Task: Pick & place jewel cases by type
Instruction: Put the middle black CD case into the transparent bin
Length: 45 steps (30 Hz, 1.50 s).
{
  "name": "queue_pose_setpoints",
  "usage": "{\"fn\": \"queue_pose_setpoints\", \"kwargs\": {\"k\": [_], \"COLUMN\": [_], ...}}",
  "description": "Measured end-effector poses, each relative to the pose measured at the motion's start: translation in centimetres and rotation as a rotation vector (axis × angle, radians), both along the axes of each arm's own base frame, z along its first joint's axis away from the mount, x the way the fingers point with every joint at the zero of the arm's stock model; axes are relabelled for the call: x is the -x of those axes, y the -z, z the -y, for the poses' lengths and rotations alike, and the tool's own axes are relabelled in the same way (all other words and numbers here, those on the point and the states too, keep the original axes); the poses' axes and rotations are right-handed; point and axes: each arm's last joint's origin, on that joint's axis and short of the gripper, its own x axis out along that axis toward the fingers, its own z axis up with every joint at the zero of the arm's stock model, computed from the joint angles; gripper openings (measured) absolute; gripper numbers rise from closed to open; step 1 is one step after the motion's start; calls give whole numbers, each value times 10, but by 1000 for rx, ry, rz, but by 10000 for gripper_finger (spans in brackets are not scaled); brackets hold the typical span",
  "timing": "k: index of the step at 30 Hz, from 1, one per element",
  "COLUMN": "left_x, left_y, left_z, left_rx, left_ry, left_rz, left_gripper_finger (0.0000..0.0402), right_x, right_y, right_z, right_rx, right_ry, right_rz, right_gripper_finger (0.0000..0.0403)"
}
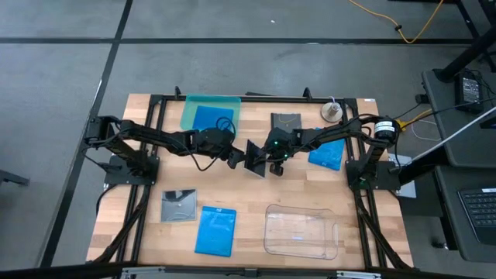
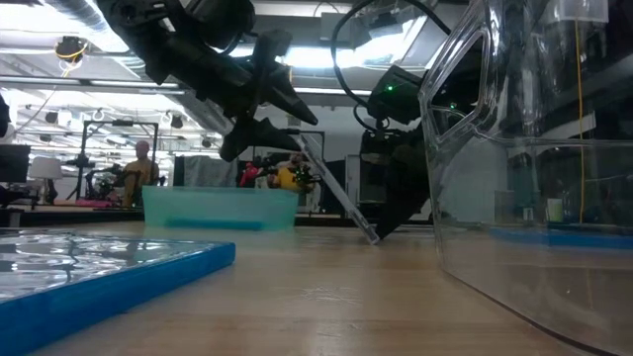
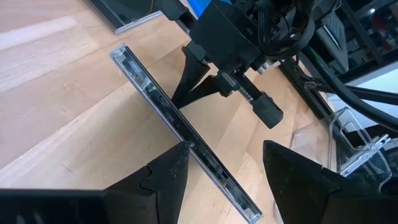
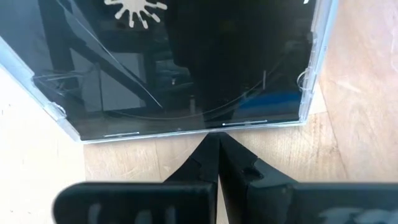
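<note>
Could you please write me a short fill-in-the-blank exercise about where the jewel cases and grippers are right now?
1. The teal tray holds one ___ jewel case.
2. The left gripper has its fingers ___ on either side of the tilted dark case.
3. The right gripper, at that case's edge, has its fingers ___.
4. Outside the trays, ___ blue cases lie flat on the table.

Missing words: blue; open; shut; two

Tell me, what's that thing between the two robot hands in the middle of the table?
A dark jewel case, tilted on its edge between the left gripper and right gripper. The high and low views show it; the left wrist view shows its thin edge.
</note>
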Motion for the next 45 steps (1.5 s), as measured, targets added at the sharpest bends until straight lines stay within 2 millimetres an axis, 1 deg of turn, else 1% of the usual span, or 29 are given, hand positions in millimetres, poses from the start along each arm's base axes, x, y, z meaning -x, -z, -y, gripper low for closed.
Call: {"fn": "queue_pose_setpoints", "kwargs": {"k": [6, 12, 15, 21, 24, 26, 28, 32, 37, 40, 45], "left_x": [-1, -7, -8, -12, -3, 6, 13, 20, 25, 28, 33], "left_y": [-2, -12, -12, 0, 12, 21, 29, 38, 45, 48, 55], "left_z": [0, -1, -1, -2, -2, -1, 0, 2, 6, 7, 7], "left_rx": [6, -26, -27, 6, 30, 53, 74, 107, 121, 140, 172], "left_ry": [-2, 12, 13, -13, -63, -100, -120, -148, -177, -186, -223], "left_rz": [10, 31, 20, -53, -198, -306, -365, -394, -405, -416, -436], "left_gripper_finger": [196, 196, 199, 200, 200, 200, 198, 193, 189, 191, 192], "right_x": [0, 0, 0, 0, 0, 0, 0, -1, -10, -14, -15], "right_y": [0, 0, 0, 0, 0, 0, 1, 10, 18, 19, 19], "right_z": [0, 0, 0, 0, 0, 0, 0, -1, -4, -8, -8], "right_rx": [10, 13, 13, 14, 13, 6, -11, -76, -118, -119, -113], "right_ry": [-17, -19, -19, -22, -21, -20, -22, 3, -28, -35, -32], "right_rz": [0, 1, 1, -1, -2, -2, -1, -1, 58, 86, 92], "right_gripper_finger": [9, 9, 9, 9, 9, 9, 9, 10, 10, 10, 10]}}
